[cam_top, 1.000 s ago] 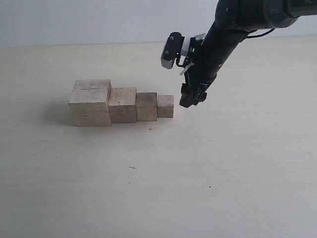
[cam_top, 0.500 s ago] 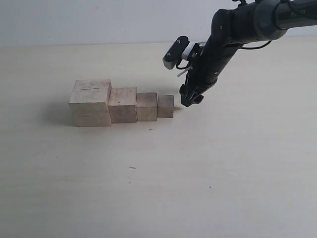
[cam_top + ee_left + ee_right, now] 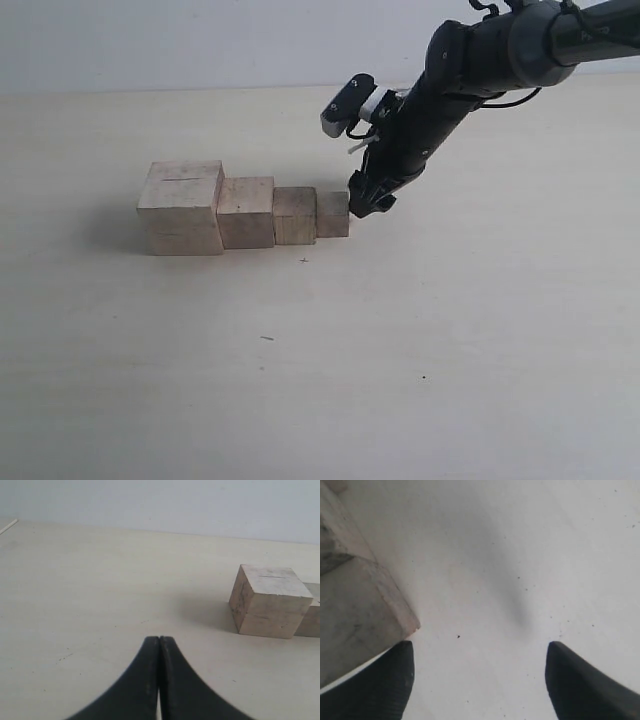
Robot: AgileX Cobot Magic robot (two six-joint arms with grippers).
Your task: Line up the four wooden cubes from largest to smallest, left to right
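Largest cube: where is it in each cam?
Exterior: largest cube at the left end of the row.
Left wrist: the cube sits ahead of the shut left gripper, off to one side.
Right wrist: not in it; only a block corner beside the open right gripper.
Shared landmark: thin dark crack on its top, exterior and left wrist.

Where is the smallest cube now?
In the exterior view, the smallest cube ends the row on the right, beside the third cube and the right gripper.
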